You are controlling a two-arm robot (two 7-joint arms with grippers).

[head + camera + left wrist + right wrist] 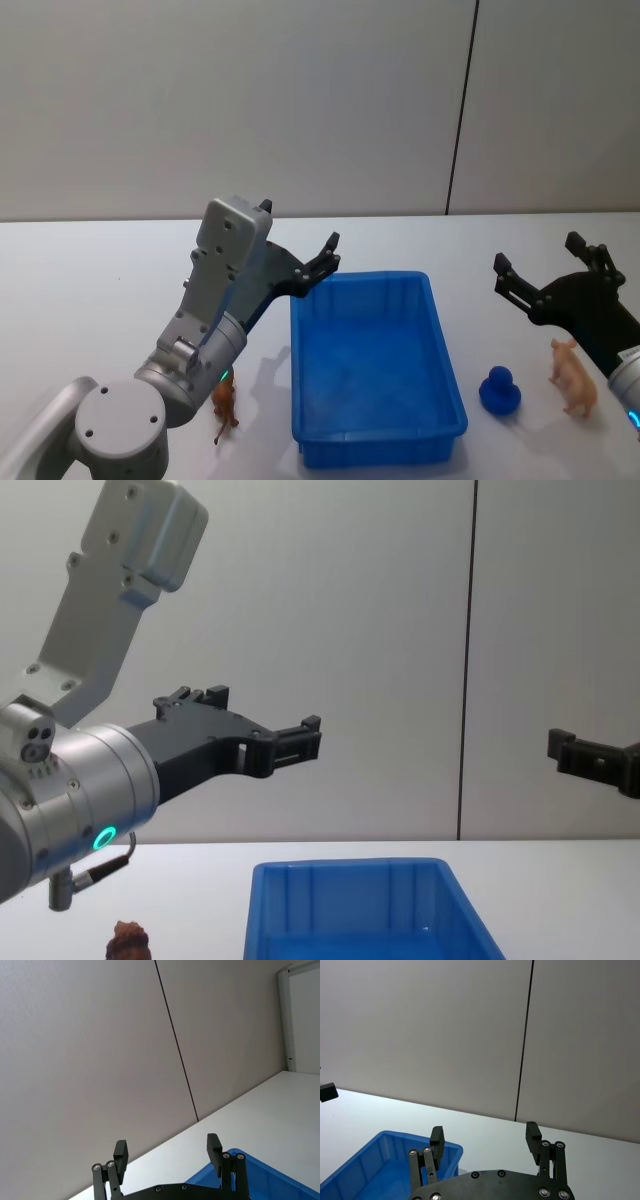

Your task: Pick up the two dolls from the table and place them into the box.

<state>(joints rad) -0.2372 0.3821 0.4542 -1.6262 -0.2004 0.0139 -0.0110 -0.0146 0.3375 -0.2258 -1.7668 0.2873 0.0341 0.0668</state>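
Fingers of left gripper and right gripper spread open, empty; the right hangs still; the blue toy is just beside the pink doll.

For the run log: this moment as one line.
left claw open, raised | right claw open, raised | box empty | brown doll on table, left of box | pink doll on table, right of box

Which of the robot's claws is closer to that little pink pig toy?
Right. The right gripper hovers over the table close by the pink pig; the left gripper hangs above the opposite side of the blue bin.
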